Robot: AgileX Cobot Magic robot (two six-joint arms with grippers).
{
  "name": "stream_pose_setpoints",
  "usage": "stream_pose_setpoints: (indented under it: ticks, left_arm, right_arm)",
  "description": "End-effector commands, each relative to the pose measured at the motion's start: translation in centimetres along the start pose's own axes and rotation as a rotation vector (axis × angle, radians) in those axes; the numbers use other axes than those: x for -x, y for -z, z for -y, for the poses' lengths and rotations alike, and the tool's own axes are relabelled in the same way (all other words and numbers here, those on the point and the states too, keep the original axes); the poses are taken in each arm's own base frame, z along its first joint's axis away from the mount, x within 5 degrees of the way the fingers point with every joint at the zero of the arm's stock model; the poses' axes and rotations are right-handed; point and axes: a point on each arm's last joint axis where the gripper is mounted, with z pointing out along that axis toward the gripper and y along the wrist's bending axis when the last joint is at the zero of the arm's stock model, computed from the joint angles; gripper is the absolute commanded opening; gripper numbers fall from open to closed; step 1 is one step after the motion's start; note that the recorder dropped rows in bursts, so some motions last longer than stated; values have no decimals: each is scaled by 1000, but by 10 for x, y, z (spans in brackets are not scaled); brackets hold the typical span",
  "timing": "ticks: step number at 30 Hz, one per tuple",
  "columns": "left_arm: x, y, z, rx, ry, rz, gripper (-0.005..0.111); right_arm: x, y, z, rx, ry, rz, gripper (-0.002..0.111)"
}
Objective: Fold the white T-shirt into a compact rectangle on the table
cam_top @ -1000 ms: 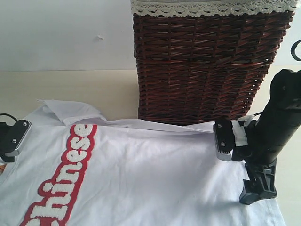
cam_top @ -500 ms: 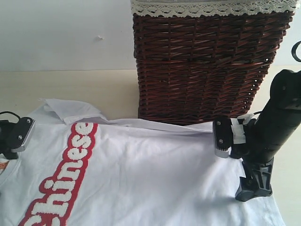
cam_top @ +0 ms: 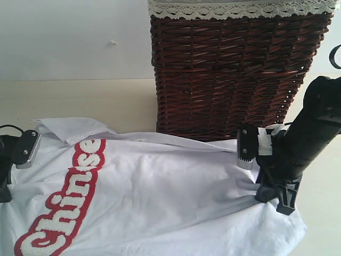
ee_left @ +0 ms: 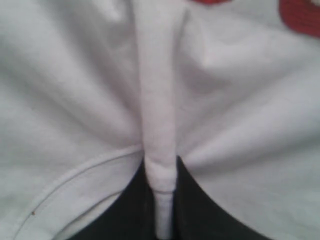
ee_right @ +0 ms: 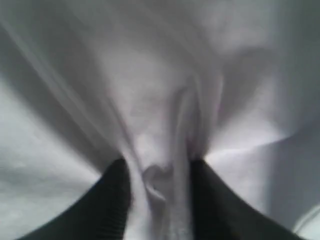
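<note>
The white T-shirt [cam_top: 160,186] lies spread over the table [cam_top: 80,98], its red band [cam_top: 69,208] with fuzzy white letters at the left. My right gripper [cam_top: 273,194] is closing on a bunch of its cloth at the right side, and the fabric pulls into folds toward it. The right wrist view shows the cloth [ee_right: 150,75] gathered between the dark fingers. My left gripper [cam_top: 5,189] sits at the shirt's left edge, partly cut off. In the left wrist view it [ee_left: 162,200] is shut on a narrow ridge of the white shirt [ee_left: 240,125].
A dark brown wicker basket [cam_top: 229,80] with a lace-edged liner stands just behind the shirt, close to the right arm. A folded sleeve [cam_top: 69,128] lies at the back left. Bare cream table runs behind it to the white wall [cam_top: 69,37].
Both grippers have come down a little and drawn in the shirt's cloth. The right gripper shifted left and the cloth now bunches at it; the shirt's right near corner has pulled in and the lettering slid left.
</note>
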Motion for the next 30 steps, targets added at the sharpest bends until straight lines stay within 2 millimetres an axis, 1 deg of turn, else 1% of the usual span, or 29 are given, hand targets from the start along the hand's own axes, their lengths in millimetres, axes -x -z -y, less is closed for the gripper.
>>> stream_pose_setpoints:
  ticks: [1, 4, 6, 9, 12, 13, 16, 18, 20, 23, 25, 30]
  left_arm:
    - [-1, -27, 6, -65, 29, 6, 0]
    - [0, -22, 7, -62, 34, 12, 0]
    - [1, -13, 6, -33, 41, 22, 0]
    - [2, 10, 7, 41, 43, 35, 0]
    - [3, 36, 10, 109, 38, 44, 0]
    - [3, 43, 12, 123, 38, 48, 0]
    - [5, 70, 18, 173, 65, 71, 0]
    - [6, 92, 25, 209, 79, 91, 0]
    - [7, 111, 33, 239, 80, 105, 0]
    - [8, 139, 45, 329, 90, 137, 0]
    - [13, 156, 52, 401, 122, 215, 0]
    - [20, 182, 66, 504, 129, 324, 0]
  right_arm:
    - [-17, -35, -13, 124, 2, -97, 0]
    - [-16, -28, -15, 130, -2, -94, 0]
    - [-14, -16, -15, 108, 9, -82, 0]
    - [-7, 13, -15, 27, 27, -40, 0]
    - [-1, 49, -19, -82, 57, 9, 0]
    - [0, 58, -20, -111, 64, 20, 0]
    - [0, 89, -30, -192, 101, 41, 0]
    - [1, 108, -35, -249, 104, 67, 0]
    - [-1, 122, -40, -305, 102, 71, 0]
    - [-6, 141, -47, -383, 116, 46, 0]
    - [-11, 154, -51, -452, 94, 16, 0]
    - [-26, 184, -60, -598, 53, -87, 0]
